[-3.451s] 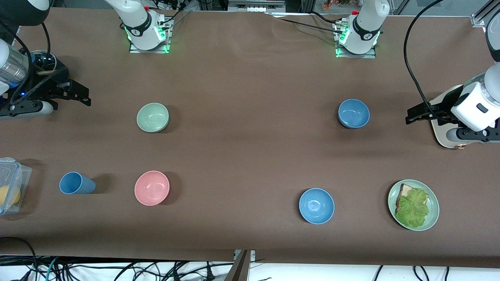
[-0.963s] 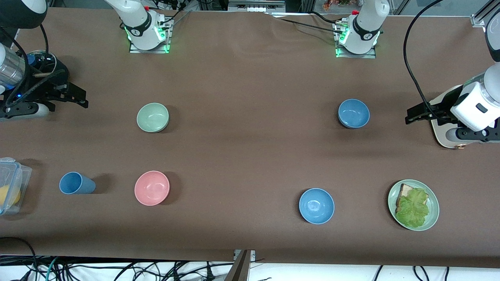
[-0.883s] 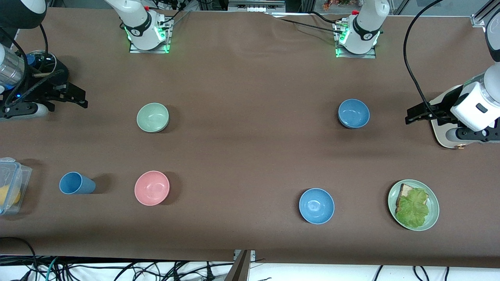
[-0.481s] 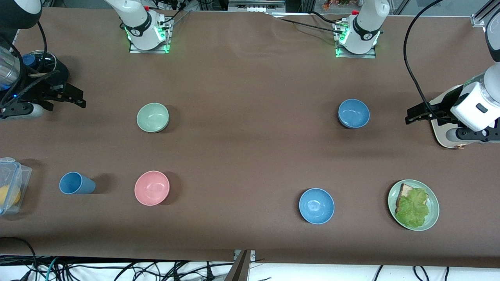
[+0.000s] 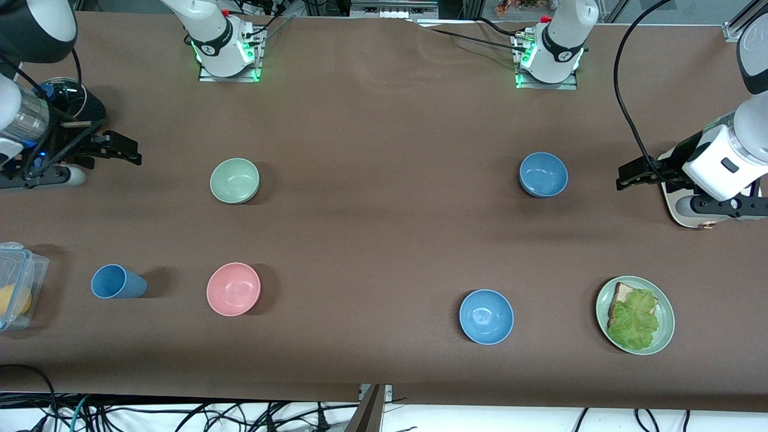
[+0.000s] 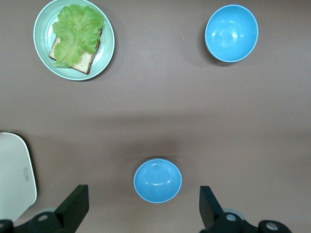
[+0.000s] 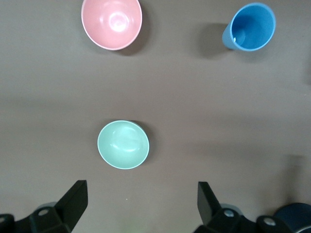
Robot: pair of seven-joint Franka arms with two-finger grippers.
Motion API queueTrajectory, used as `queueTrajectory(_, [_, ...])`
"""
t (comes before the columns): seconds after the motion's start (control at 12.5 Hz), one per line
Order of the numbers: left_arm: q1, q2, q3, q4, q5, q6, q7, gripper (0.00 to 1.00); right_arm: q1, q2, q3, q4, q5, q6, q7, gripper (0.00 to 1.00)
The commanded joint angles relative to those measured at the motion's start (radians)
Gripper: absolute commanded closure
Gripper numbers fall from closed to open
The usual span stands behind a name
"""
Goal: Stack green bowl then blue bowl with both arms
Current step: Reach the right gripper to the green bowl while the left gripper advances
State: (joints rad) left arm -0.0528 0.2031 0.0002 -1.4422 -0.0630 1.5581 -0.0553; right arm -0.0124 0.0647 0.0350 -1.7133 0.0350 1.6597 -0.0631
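Front view: the green bowl [image 5: 234, 180] sits upright on the brown table [image 5: 384, 120] toward the right arm's end, farther from the camera than the pink bowl [image 5: 233, 288] and the blue cup [image 5: 117, 282]. The blue bowl [image 5: 543, 174], the duller slate one, sits toward the left arm's end, farther from the camera than the brighter sky-blue bowl [image 5: 486, 316] and the green plate [image 5: 635, 315] of bread and lettuce. The right gripper [image 5: 123, 151] hangs over bare table at its own end, well apart from the green bowl; the left gripper [image 5: 630, 176] hangs over the table at its end, near but apart from the blue bowl. Neither holds anything, so stacking has not begun.

Left wrist view: the left gripper's fingers [image 6: 73, 208] stand spread wide, empty, with the blue bowl between them and below. The sky-blue bowl [image 6: 231, 33] and the green plate [image 6: 74, 40] lie well apart from it, and the corner of a white board [image 6: 14, 179] shows at the edge.

Right wrist view: the right gripper's fingers [image 7: 73, 201] are likewise wide and empty, with the green bowl [image 7: 123, 144] lined up between them.

Both bowls look glossy, rigid and light, probably slippery and liable to chip or tip. A pinch across the rim wall, one finger inside and one outside, looks the surest hold
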Motion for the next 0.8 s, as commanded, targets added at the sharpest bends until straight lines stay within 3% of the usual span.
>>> queueTrajectory(0.0, [-0.004, 0.001, 0.003, 0.011, 0.022, -0.013, -0.009, 0.0, -0.006, -0.11, 0.0, -0.229, 0.008, 0.142, -0.015, 0.0])
queueTrajectory(0.32, [-0.001, 0.001, 0.004, 0.009, 0.022, -0.012, -0.005, 0.0, -0.004, -0.152, 0.006, -0.521, 0.008, 0.443, -0.017, 0.0])
queueTrajectory(0.56, [0.011, -0.002, 0.01, 0.006, 0.018, -0.012, -0.003, 0.0, 0.017, -0.111, 0.014, -0.73, 0.009, 0.754, -0.018, 0.0])
queueTrajectory(0.72, [0.011, -0.011, 0.014, 0.006, 0.026, -0.013, -0.008, 0.0, 0.031, -0.034, 0.016, -0.769, 0.013, 0.886, -0.017, 0.0])
